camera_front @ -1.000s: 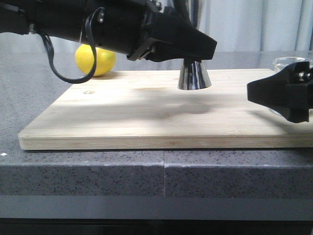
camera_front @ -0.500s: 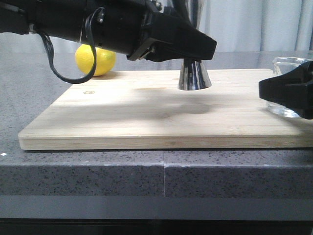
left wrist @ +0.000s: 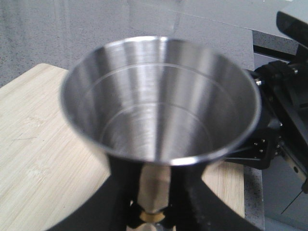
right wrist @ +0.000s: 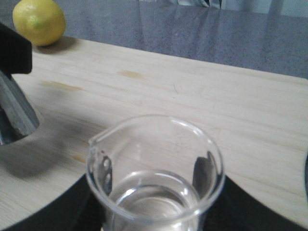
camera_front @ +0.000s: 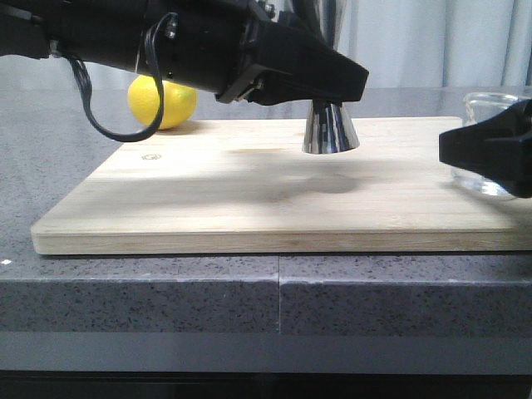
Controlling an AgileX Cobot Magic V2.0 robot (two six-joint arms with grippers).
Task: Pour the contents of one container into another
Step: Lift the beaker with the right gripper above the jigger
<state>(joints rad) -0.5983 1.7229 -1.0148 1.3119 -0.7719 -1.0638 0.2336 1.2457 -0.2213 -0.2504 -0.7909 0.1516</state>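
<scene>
The steel jigger [camera_front: 330, 129] is held above the wooden board [camera_front: 249, 191], its lower cone and part of its upper cup showing in the front view. My left gripper [camera_front: 341, 83] is shut on its narrow waist. In the left wrist view the jigger's open upper cup [left wrist: 159, 96] looks empty, and my left gripper [left wrist: 153, 192] clamps the neck just above the gold band [left wrist: 152, 217]. The glass beaker [camera_front: 490, 112] is at the board's right end, with my right gripper [camera_front: 486, 158] shut on it. From the right wrist, the beaker [right wrist: 154, 163] holds some clear liquid, its lip pointing toward the jigger [right wrist: 14, 115].
A yellow lemon [camera_front: 162, 101] lies on the board near its back left corner, also seen as the lemon [right wrist: 39, 21] in the right wrist view. The board sits on a grey speckled counter [camera_front: 166, 291]. The left arm's black body [left wrist: 279, 120] is close beside the jigger.
My right gripper closed on the beaker, and now sits very slightly higher together with the beaker. The left arm and jigger have not moved.
</scene>
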